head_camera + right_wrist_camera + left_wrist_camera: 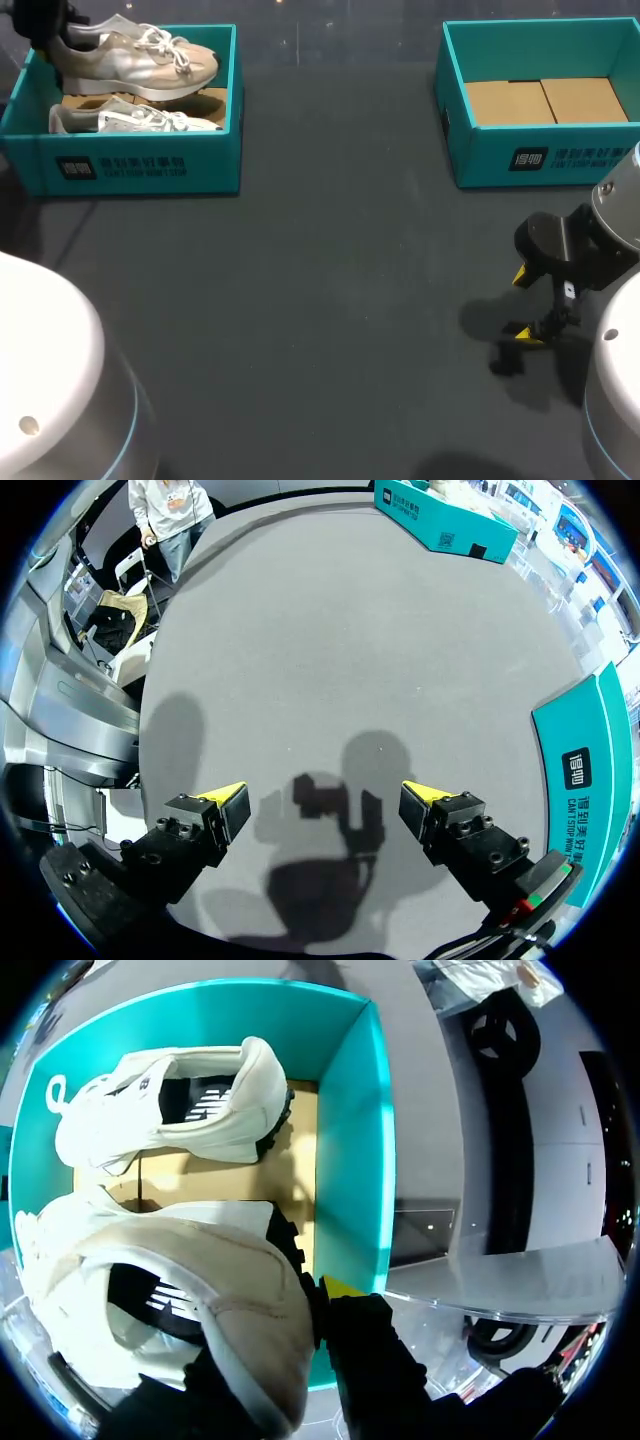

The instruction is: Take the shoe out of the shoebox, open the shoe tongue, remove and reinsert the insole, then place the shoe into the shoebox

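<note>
Holding the shoe by its heel: left fingers clamped on it, raised over the left shoebox; second shoe lies inside. Right fingers spread wide, empty, over the dark grey desk near the right shoebox.

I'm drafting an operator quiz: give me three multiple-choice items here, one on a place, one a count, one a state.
1. The right gripper is: A) over the bare dark grey table; B) inside a box; C) on a shoe.
2. White lace-up sneakers in view: A) one; B) two; C) three.
3. The right gripper's fingers stand: A) open, empty; B) shut on a shoe; C) shut on a box.
Answers: 1 A, only tabletop lies under it. 2 B, one sneaker above another at the left teal cardboard shoebox. 3 A, yellow tips wide apart, nothing between.
</note>
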{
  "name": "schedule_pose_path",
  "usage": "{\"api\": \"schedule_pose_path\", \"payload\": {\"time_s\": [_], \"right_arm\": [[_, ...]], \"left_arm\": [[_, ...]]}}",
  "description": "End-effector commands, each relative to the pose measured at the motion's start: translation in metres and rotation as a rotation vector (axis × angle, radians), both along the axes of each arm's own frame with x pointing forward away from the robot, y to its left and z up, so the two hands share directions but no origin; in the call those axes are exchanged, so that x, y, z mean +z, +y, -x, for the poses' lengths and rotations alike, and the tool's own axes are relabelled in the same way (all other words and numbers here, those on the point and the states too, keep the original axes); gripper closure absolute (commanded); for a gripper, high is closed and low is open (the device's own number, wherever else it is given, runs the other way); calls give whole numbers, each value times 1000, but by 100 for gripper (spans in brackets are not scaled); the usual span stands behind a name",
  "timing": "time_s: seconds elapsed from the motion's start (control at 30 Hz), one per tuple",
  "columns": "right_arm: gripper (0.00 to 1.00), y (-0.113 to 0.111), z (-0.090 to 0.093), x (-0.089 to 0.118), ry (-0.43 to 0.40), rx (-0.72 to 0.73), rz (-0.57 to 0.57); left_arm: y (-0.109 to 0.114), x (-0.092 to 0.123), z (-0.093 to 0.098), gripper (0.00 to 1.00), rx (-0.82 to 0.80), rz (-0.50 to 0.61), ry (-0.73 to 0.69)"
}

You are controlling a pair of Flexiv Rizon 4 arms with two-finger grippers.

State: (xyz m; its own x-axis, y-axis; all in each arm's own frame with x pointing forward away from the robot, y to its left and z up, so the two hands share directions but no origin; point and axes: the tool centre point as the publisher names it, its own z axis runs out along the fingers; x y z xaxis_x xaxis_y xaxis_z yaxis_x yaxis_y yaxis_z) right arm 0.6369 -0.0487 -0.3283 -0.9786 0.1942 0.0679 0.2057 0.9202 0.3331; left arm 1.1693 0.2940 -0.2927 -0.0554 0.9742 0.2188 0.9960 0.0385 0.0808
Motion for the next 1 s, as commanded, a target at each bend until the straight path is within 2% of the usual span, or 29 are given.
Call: {"api": "schedule_pose_path", "payload": {"time_s": [0.03,0.43,1.0], "right_arm": [[0,-1,3,0,-4,-1,1],[0,-1,3,0,-4,-1,1],[0,-1,3,0,-4,-1,1]], "left_arm": [[-2,-6,-12,100,12,-8,11],[-5,-20,-21,100,32,-12,17],[-10,-36,-21,100,2,-9,22]]}}
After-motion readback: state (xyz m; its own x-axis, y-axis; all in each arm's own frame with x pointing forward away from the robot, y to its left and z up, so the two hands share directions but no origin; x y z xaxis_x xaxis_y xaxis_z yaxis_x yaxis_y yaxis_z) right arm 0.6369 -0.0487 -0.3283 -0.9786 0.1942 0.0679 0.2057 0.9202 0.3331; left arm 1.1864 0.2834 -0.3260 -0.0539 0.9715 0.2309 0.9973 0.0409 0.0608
